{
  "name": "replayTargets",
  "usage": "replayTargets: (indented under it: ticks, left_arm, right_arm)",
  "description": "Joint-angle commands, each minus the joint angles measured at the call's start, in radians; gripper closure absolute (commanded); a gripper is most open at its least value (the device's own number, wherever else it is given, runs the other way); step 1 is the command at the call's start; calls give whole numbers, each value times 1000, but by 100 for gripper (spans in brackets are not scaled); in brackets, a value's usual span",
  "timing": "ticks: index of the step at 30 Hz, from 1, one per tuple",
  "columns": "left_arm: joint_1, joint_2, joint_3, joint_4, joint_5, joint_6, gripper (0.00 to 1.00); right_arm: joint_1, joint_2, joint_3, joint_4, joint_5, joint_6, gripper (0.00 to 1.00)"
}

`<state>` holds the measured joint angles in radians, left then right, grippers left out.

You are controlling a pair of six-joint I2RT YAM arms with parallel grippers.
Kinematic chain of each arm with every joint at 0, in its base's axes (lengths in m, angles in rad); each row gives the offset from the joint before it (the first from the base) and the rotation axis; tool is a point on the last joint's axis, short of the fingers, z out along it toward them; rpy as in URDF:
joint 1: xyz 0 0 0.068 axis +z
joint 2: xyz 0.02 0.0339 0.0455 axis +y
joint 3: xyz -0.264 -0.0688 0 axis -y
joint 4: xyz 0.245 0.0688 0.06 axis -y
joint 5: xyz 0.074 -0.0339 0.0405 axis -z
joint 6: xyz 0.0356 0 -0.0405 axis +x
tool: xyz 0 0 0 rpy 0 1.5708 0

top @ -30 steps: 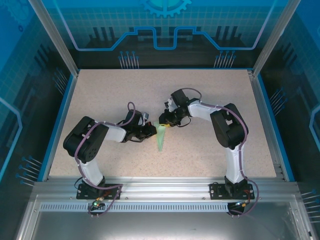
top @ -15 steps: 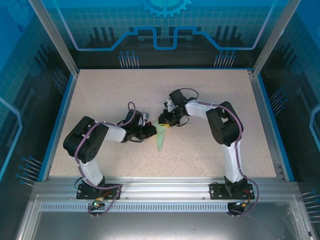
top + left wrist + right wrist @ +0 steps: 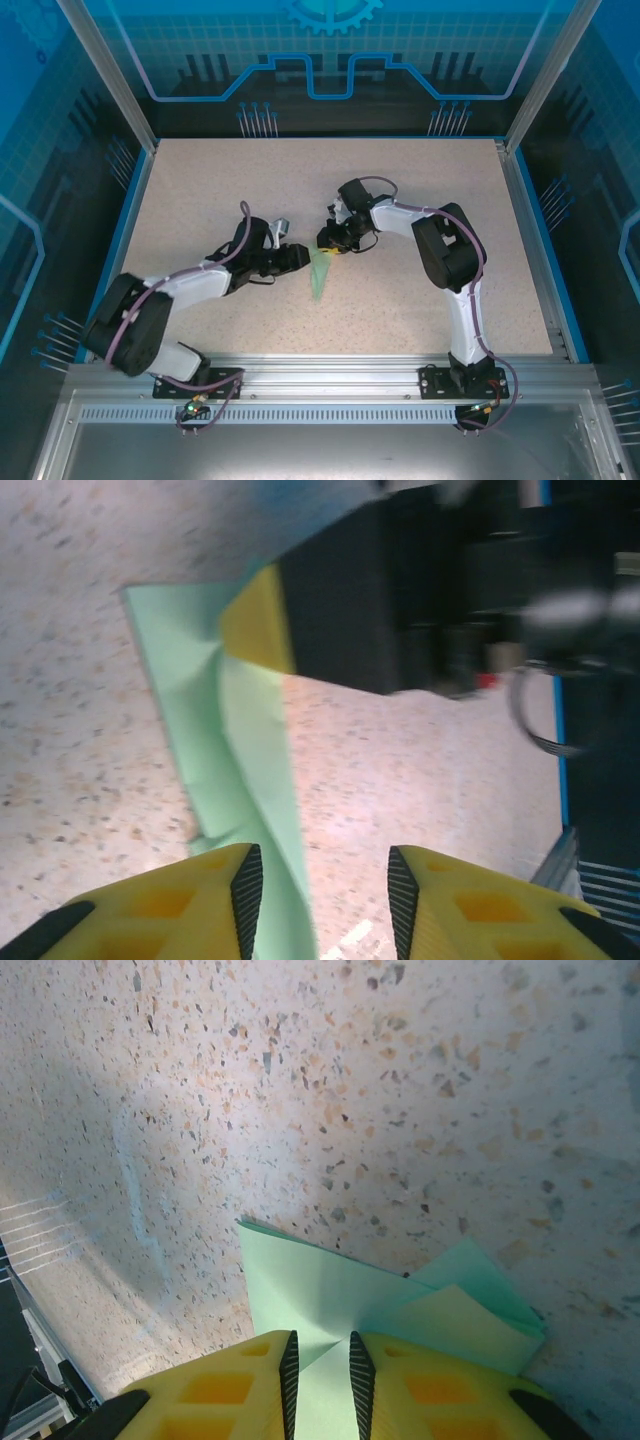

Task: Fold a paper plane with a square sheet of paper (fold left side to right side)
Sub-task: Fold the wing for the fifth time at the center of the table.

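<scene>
You are late in the task, by my reading: the paper is a slim folded plane (image 3: 319, 274), not a flat square. It lies near the middle of the table (image 3: 200, 190) with its wide end toward 12 o'clock and its tip toward 6 o'clock in the top view. Your right gripper (image 3: 328, 247) is part open, low over the wide end; in the right wrist view its pads stand apart with the green layers beneath them. Your left gripper (image 3: 300, 258) sits at 9 o'clock of the plane, just beside it. In the left wrist view its jaws stand apart and grasp nothing, with bare table in the gap and the paper's long edge running past the left pad. The main lengthwise folds look done. What seems left is tidying: the layers at the wide end fan out loosely and likely need a firmer crease. Whether every fold is finished, you cannot tell from here.
</scene>
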<state>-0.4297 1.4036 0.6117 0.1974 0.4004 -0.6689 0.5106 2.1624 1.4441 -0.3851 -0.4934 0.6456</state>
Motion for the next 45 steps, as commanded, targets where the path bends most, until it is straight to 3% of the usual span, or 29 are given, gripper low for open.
replayTargets:
  ticks: [1,10,19,38,45]
  left_arm:
    - [-52,-70,-15,-78,30,56,57]
    - [-186,76,77,-44,56,59,56]
    - [-186,204,96,-36,7,49,57]
    - [-188,287,42,-61,-6,54,60]
    - [-209,298,-6,-58,-39,36,71]
  right_arm:
    - [4,60,-16,-81,49,-16,75]
    - [8,59,-17,-83,51,-13,75]
    - [11,59,-16,-84,52,-17,75]
    - [9,61,-5,-91,50,-24,75]
    - [-11,-46,-33,-8,-18,-37,80]
